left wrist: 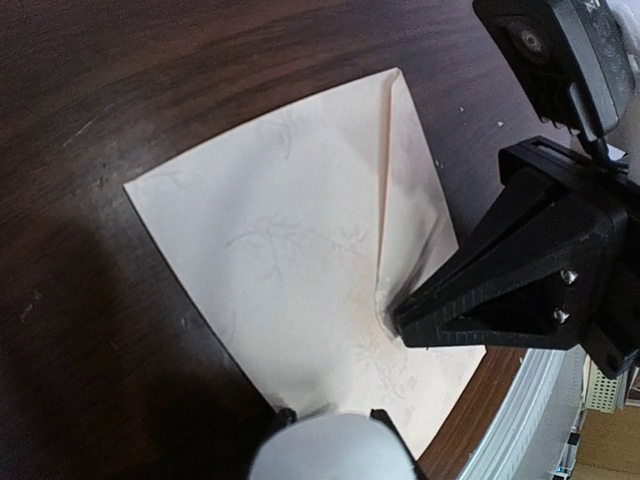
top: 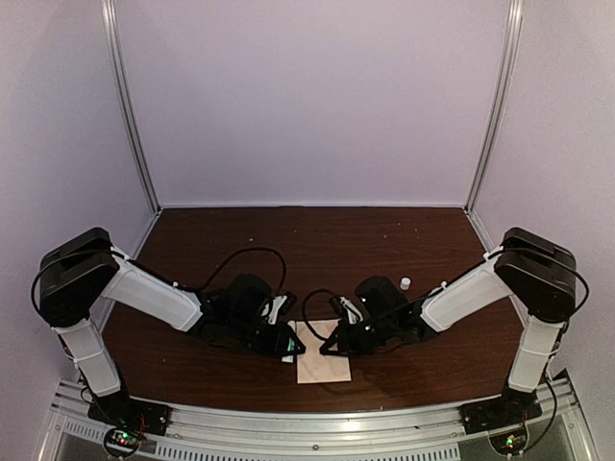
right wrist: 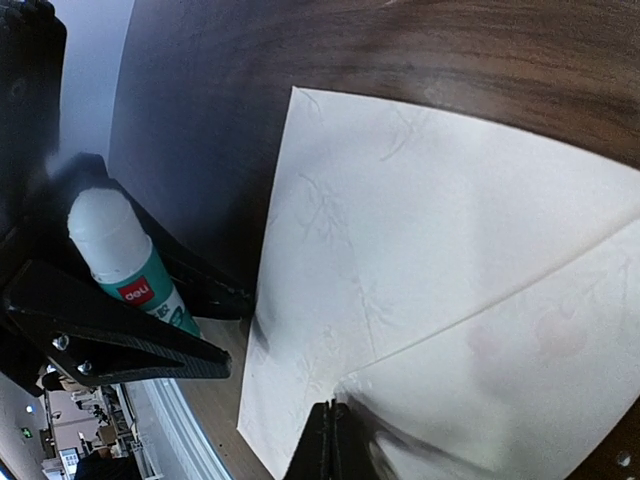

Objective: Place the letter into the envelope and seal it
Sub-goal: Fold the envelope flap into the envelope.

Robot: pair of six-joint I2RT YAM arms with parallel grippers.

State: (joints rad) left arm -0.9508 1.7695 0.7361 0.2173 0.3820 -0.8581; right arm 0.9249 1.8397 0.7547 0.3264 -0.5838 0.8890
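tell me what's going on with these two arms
The left end effector grips a glue stick beside the envelope, which lies flat on the table near its front edge. The right end effector is shut, tips down on the envelope's triangular flap. Whether the flap is stuck down yet cannot be told.
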